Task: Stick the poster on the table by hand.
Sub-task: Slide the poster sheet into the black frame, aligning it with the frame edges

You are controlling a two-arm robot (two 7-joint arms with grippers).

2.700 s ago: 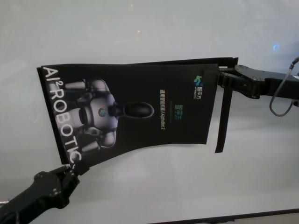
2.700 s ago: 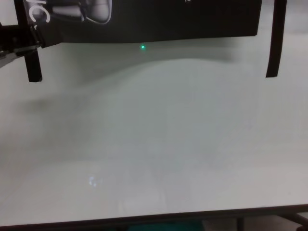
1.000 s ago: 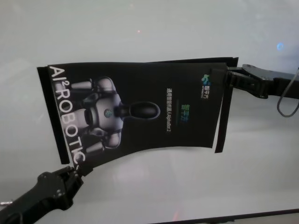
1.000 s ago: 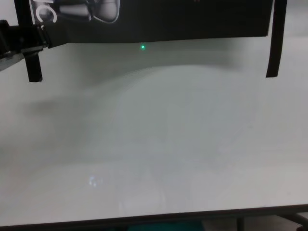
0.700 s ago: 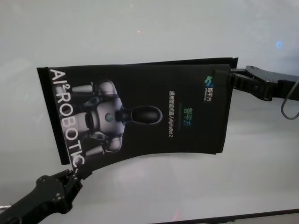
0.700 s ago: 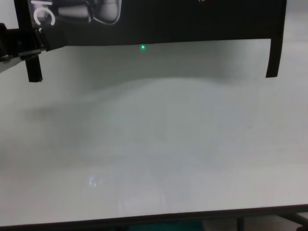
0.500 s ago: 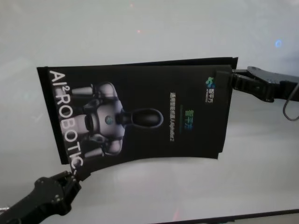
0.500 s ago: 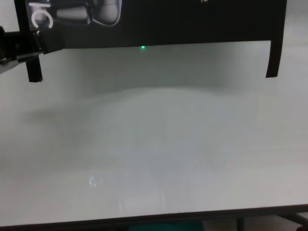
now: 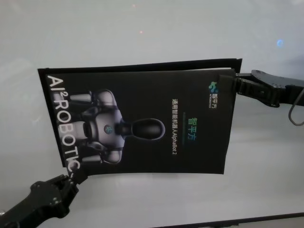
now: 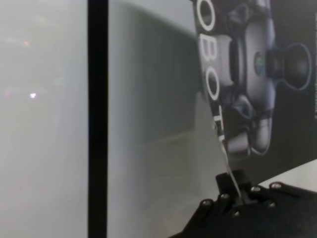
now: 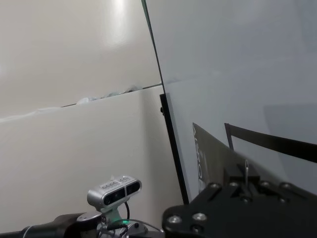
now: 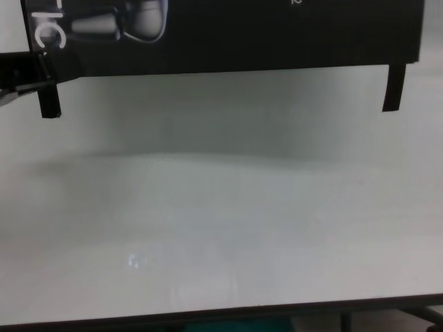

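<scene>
Both pincers pinch the poster (image 9: 142, 123) above the worktop (image 9: 142, 33): left pincer (image 9: 73, 179) near corner, right pincer (image 9: 228, 81) far corner, fingertips hidden.

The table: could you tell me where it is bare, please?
The table is bare between the poster and its near edge, and beyond the poster's far edge. The left gripper and right gripper crowd opposite poster corners.

Black poster (image 9: 142, 118), white lettering

I see poster (image 9: 142, 123) above table (image 9: 142, 28) | left gripper (image 9: 71, 179) at its near-left corner | right gripper (image 9: 231, 80) at far-right corner
</scene>
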